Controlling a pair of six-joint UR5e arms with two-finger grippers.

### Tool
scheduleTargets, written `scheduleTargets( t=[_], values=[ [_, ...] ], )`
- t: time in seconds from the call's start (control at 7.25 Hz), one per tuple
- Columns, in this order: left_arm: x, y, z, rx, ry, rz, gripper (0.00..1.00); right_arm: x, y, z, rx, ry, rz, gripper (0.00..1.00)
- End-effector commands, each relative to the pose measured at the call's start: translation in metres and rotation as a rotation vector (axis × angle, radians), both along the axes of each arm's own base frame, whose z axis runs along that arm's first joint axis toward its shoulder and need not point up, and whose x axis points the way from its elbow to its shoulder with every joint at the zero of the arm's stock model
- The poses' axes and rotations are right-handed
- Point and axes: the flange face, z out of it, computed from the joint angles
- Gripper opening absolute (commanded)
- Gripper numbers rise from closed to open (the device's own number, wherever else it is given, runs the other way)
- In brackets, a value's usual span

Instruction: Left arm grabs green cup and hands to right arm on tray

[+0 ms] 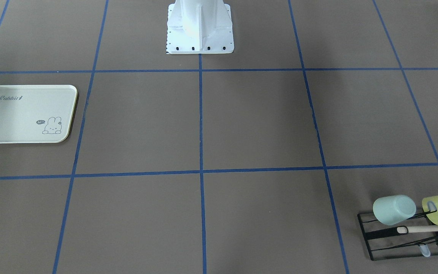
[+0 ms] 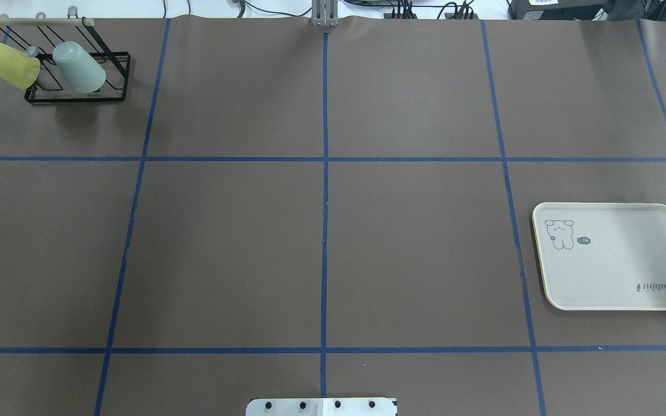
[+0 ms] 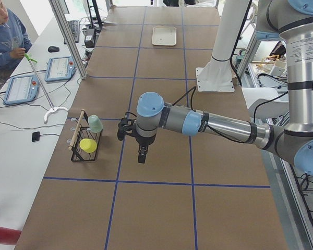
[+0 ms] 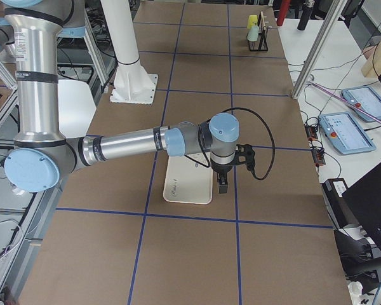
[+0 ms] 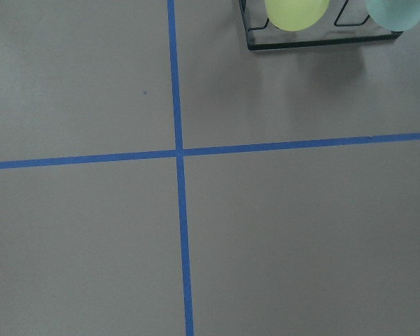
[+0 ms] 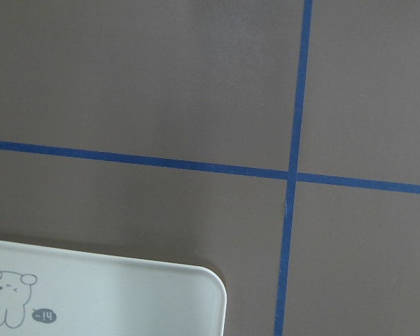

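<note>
The small pale mint-green plastic tumbler [image 2: 78, 68] hangs tilted, its closed base uppermost, on a black wire drying rack [image 2: 76, 100] at about 10 o'clock on the brown counter [image 2: 414, 254] in the overhead view, with nothing gripping it. Just beside it at its 9 o'clock, a yellow-green plastic cup [image 2: 8, 63] leans on the same rack, with a narrow gap between the two. A pale wooden bar [image 2: 32, 22] runs along the rack's far side at 12 o'clock. Blue tape lines cut the counter into large rectangles. The silver tubular left arm [image 3: 219, 125] with pale blue joint caps reaches out over the counter in the left side view. Its black two-finger pincer [image 3: 141, 153] points downward at roughly 3 o'clock from the rack, apart from both cups. Whether that pincer is wide or narrow I cannot tell. Its wrist camera catches only the rack and the two cups at 1 o'clock. Well apart, at about 3 o'clock in the overhead view, lies the cream-white rectangular plastic tray [image 2: 616, 277] with its rabbit drawing and script. The matching right arm [image 4: 127, 145] stretches high above the counter. Its black pincer [image 4: 223, 184] hangs near the tray's 3 o'clock edge in the right side view, and its opening cannot be judged either. A white base plate [image 2: 321, 407] sits at 6 o'clock.
</note>
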Motion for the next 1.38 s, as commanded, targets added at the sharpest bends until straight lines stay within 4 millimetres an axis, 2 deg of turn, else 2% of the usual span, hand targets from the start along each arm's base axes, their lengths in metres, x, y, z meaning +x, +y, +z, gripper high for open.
scheduleTargets(
  t=[0.0,0.14,0.28,0.41,0.55,0.83,0.97,1.1,1.24],
  values=[
    [0.010,-0.006,0.003,-0.021,-0.032,0.014,1.00,0.012,0.001,0.001,-0.015,-0.002,0.024,1.00],
    [0.013,-0.007,0.001,-0.018,-0.007,0.022,1.00,0.019,0.006,0.004,-0.023,-0.002,0.038,0.99],
    [0.035,-0.011,-0.007,0.004,0.007,0.071,1.00,0.022,0.015,0.008,-0.027,-0.002,0.043,0.99],
    [0.070,-0.031,-0.033,0.043,0.016,0.126,1.00,0.022,0.017,0.007,-0.020,-0.003,0.043,0.99],
    [0.093,-0.044,-0.053,0.049,0.030,0.134,1.00,0.021,0.017,0.007,-0.018,-0.004,0.041,0.99],
    [0.152,-0.082,-0.095,0.082,0.054,0.184,0.99,0.020,0.018,0.008,-0.023,-0.015,0.039,0.99],
    [0.172,-0.104,-0.114,0.065,0.069,0.159,0.99,0.020,0.020,0.012,-0.029,-0.017,0.038,1.00],
    [0.204,-0.116,-0.118,0.058,0.072,0.196,0.99,0.020,0.023,0.014,-0.035,-0.016,0.038,0.99],
    [0.217,-0.134,-0.126,0.031,0.077,0.178,1.00,0.020,0.024,0.017,-0.037,-0.016,0.036,0.99]
  ],
)
